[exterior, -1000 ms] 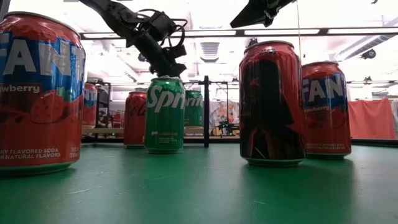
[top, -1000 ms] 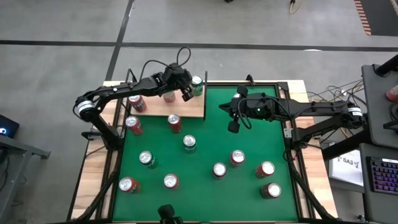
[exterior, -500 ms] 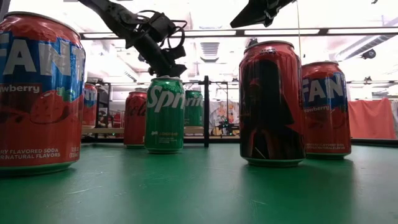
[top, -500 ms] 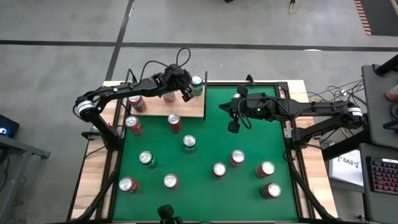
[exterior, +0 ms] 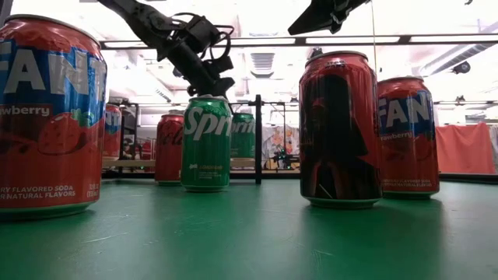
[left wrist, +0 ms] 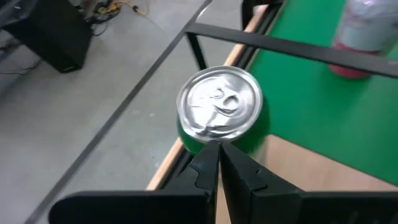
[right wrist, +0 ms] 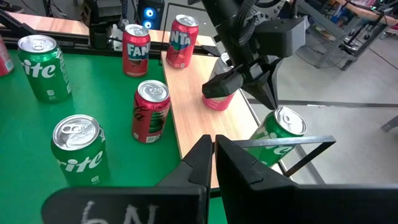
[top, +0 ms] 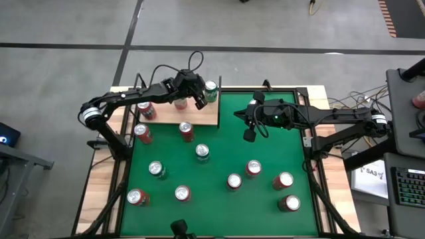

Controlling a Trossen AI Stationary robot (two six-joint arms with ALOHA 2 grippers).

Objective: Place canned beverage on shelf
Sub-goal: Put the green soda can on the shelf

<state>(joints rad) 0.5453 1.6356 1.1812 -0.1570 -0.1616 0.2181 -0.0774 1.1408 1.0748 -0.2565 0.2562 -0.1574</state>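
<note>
- Nothing has moved vs the earlier frames: both arms, all cans sit the same.
- Left tool [top: 199,101] hangs over the flat pale wood shelf w/ thin black metal rods [top: 199,119], fingers pinched together, holding nothing; in the left wrist view the tips [left wrist: 214,163] are just beside the rim of the green aluminium can w/ silver top [left wrist: 219,104].
- That green can [top: 210,91] stands upright at the shelf's far corner, near the rod, so this one looks placed.
- Right tool [top: 250,135] hovers over the green felt surface [top: 265,159], also closed & empty.
- Judgement: step in hand = back off from the placed can, then fetch another.
- To do it well: lift the left tool straight up first, no sideways swing, since tips are close enough to tip the can.
- Next pick, prob. the red can [top: 186,131] just off the shelf edge; spread fingers before descent.
- Set later cans clear of the red cans already on the shelf [top: 146,110].
</note>
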